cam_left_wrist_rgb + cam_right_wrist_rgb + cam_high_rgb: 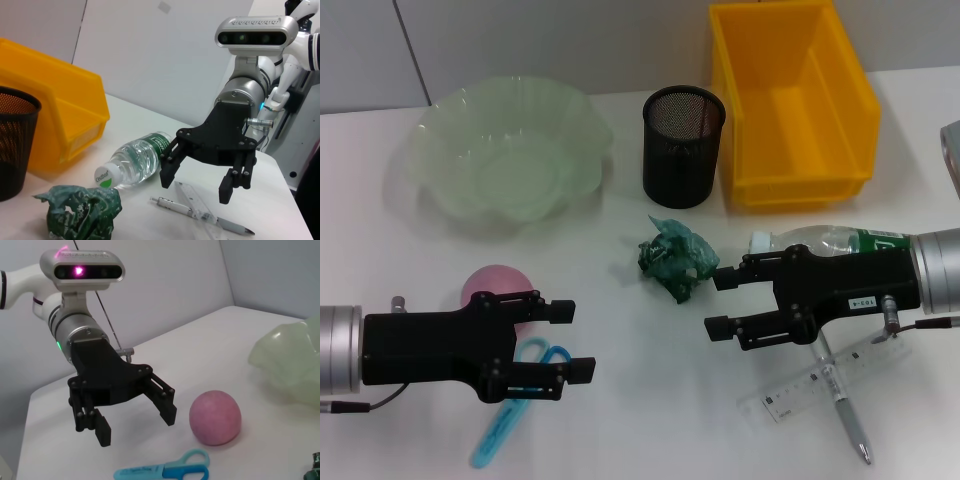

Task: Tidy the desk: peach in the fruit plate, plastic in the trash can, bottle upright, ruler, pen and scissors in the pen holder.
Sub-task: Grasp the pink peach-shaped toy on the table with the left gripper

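The left claw (572,340) hangs released above the table (620,420), its fingers parted over the light blue scissors (517,400) and just beside the matte pink peach (495,285); the right claw (722,302) is likewise spread wide, over the clear bottle (820,240) lying on its side with ruler (820,385) and pen (845,415) crossed beneath the arm. Between the 2 claws sits crumpled green plastic (675,255). Farther back, the pale-green fruit plate (510,155), black mesh pen holder (683,145) and yellow trash can (790,100) all hold nothing.
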Motion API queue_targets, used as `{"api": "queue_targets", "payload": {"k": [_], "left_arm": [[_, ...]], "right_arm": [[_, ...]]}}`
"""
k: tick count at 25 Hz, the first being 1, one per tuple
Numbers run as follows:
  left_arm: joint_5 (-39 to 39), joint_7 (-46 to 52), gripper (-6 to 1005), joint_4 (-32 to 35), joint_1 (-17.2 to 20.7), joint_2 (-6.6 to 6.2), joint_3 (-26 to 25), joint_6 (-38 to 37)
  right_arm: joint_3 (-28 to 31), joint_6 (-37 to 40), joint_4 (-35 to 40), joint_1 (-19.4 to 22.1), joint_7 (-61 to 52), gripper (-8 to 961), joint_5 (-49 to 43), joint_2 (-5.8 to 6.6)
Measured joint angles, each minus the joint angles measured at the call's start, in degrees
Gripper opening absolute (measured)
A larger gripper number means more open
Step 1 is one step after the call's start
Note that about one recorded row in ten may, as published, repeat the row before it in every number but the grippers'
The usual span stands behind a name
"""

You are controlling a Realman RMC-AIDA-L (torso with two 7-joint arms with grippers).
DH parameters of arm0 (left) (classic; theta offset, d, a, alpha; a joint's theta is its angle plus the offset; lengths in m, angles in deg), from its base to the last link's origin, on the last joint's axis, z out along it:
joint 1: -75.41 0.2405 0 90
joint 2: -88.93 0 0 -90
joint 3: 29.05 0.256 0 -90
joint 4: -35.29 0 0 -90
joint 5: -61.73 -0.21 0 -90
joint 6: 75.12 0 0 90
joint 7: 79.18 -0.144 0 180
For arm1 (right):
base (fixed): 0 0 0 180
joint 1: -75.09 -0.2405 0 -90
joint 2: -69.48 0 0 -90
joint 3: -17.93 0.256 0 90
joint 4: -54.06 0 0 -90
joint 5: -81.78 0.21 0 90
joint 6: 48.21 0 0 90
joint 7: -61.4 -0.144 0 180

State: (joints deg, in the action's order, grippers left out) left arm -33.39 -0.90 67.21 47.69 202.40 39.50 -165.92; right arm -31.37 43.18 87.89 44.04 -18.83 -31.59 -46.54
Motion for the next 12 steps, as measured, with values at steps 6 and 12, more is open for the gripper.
{"api": "queue_targets", "payload": {"k": [6, 12], "left_arm": [[0.0, -0.2, 810, 0.0, 0.2, 0.0, 0.0, -0.4], [0.0, -0.3, 811, 0.9, 0.2, 0.0, -0.1, -0.5]], "right_arm": [[0.0, 0.3, 0.0, 0.1, 0.0, 739, 0.0, -0.04], [0.0, 0.2, 0.0, 0.2, 0.0, 739, 0.0, -0.08]]}}
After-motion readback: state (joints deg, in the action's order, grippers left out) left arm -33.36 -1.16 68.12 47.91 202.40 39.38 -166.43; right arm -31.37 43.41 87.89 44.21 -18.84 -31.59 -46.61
